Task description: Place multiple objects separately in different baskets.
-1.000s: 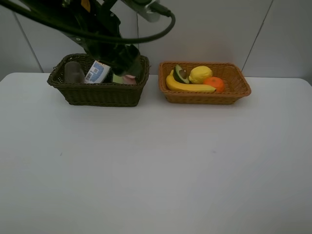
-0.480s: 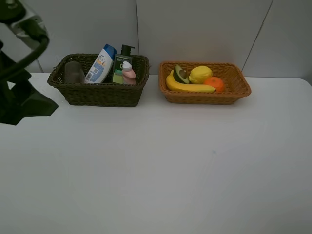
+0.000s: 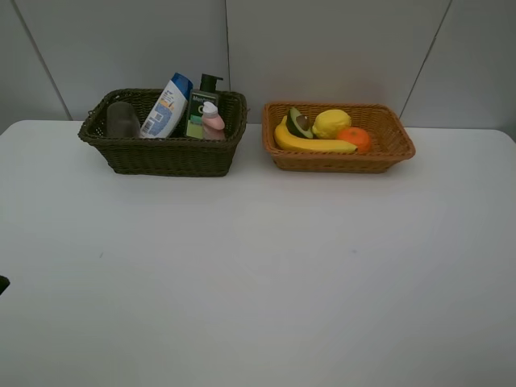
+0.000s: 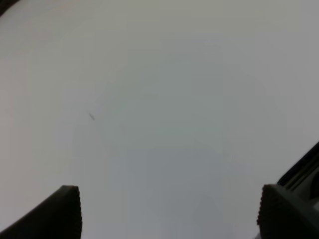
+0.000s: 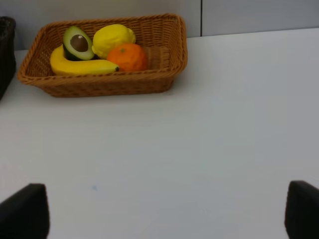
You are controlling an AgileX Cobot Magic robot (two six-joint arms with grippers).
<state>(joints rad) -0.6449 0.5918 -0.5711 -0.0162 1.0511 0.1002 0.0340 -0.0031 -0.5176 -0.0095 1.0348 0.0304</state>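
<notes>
The left arm that loomed over the white counter (image 3: 258, 274) moments ago has left the overhead view. Left gripper (image 4: 169, 211) and right gripper (image 5: 167, 211) fingers stand apart, empty. Farther back, unmoved, the dark olive wicker basket (image 3: 161, 153) holds the bottles and cup; the orange-tan wicker basket (image 3: 339, 157) holds the fruit.

White table (image 3: 258, 274) bears dark basket (image 3: 161, 153), tan basket (image 3: 339, 157).
</notes>
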